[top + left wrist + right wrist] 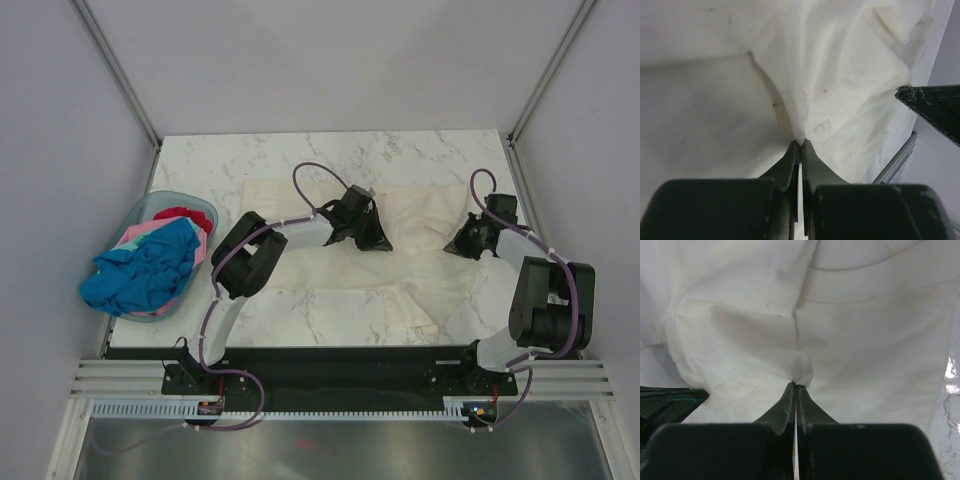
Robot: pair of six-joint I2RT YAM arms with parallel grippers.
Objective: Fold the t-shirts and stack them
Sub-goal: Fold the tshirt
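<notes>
A cream-white t-shirt [340, 270] lies spread over the middle of the marble table. My left gripper [372, 240] is shut on a pinch of its cloth near the middle; the left wrist view shows the jaws [801, 142] closed on the white fabric [840, 75]. My right gripper [462, 244] is shut on the shirt's right part; the right wrist view shows the fingertips [796, 385] pinching a small tuft of cloth [802, 371]. Bright blue [140, 275], pink and red [182, 215] t-shirts are heaped in the basket at the left.
A pale blue plastic basket [140, 210] stands at the table's left edge. Metal frame posts [530, 100] rise at the back corners. The other gripper's dark finger shows at the edge of each wrist view [935, 107].
</notes>
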